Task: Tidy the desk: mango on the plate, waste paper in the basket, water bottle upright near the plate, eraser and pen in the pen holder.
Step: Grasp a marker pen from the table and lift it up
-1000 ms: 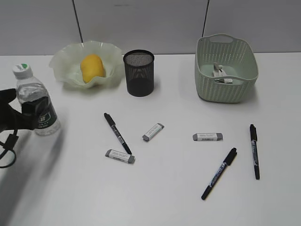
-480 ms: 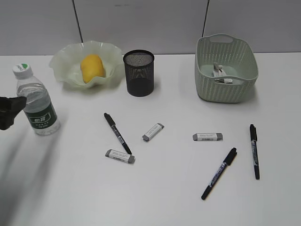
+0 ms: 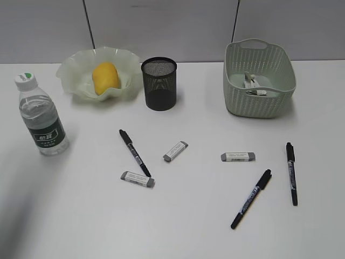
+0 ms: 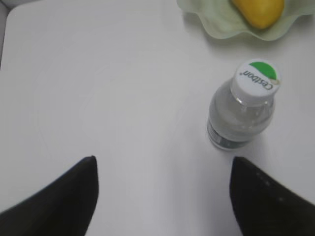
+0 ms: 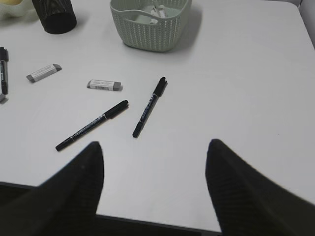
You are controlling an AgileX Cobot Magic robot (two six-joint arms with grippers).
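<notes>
The water bottle [image 3: 42,118] stands upright on the desk [image 3: 194,216] at the left, a little in front of the plate [image 3: 70,70]. The mango [image 3: 105,76] lies in the plate. Waste paper [image 3: 252,83] sits inside the basket [image 3: 259,102]. Three pens [image 3: 135,153] [image 3: 251,198] [image 3: 291,172] and three erasers [image 3: 176,151] [image 3: 237,156] [image 3: 137,179] lie loose in front of the pen holder [image 3: 159,83]. My left gripper [image 4: 164,167] is open and empty, drawn back from the bottle [image 4: 241,105]. My right gripper [image 5: 155,147] is open over the desk's near edge, short of two pens [image 5: 92,125] [image 5: 150,105]. Neither gripper shows in the exterior view.
A grey wall runs behind the desk. In the right wrist view the basket [image 5: 147,29] and pen holder [image 5: 56,14] stand at the far side, with two erasers [image 5: 104,85] [image 5: 43,72] between them and the pens.
My left gripper let go of the bottle and drew back to the left, out of the exterior view. The bottle stays upright where it stood.
</notes>
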